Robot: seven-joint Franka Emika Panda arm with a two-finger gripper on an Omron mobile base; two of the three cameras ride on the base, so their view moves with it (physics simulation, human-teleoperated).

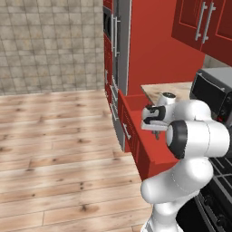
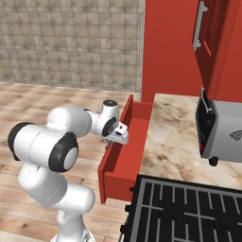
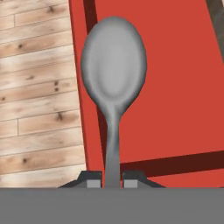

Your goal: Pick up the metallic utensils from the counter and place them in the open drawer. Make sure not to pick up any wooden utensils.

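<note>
Spoon [image 3: 113, 65] clamped by tool [image 3: 112, 178] — hand view, bowl over red drawer [image 3: 175, 87], base views hide it.

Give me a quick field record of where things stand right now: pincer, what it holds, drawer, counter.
pincer: shut on the spoon handle
spoon: grey metal, bowl pointing away from the hand, held over the drawer
drawer: open, red inside; bare floor in the hand view
counter: marbled top beside the drawer, with a grey appliance on it
next step: probably lower and release the spoon into the drawer
</note>
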